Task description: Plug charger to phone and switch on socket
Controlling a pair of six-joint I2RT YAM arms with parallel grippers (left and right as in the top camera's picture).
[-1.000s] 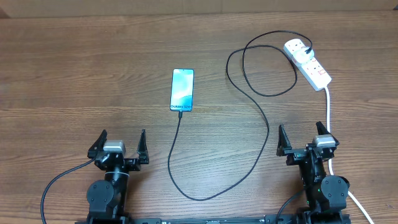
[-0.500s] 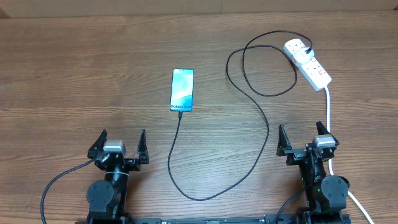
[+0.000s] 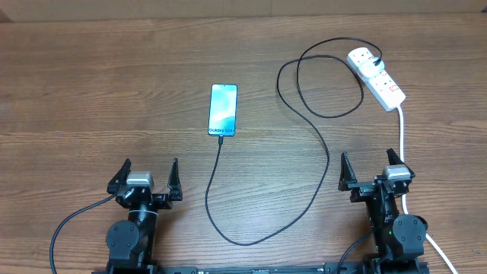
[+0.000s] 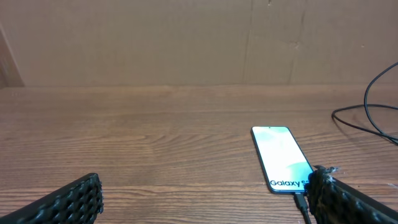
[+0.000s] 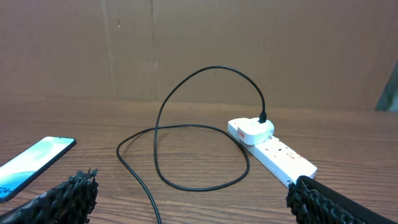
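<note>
The phone [image 3: 223, 110] lies face up mid-table with its light blue screen lit. The charger [image 3: 218, 156], a thin black cable, sits with its tip in the phone's near short edge. It loops toward me, then back to a white adapter [image 3: 364, 57] plugged into the far end of the socket [image 3: 383, 82] at the back right. My left gripper [image 3: 148, 173] stands open at the front left, apart from the phone [image 4: 281, 155]. My right gripper [image 3: 370, 169] is open at the front right, short of the socket [image 5: 277, 154]. Neither holds anything.
The socket's thick white cord [image 3: 402, 133] runs toward me and passes right beside my right arm. A loop of the charger [image 5: 199, 124] lies on the wood between the phone and the socket. A brown cardboard wall [image 4: 186, 43] closes the table's far side.
</note>
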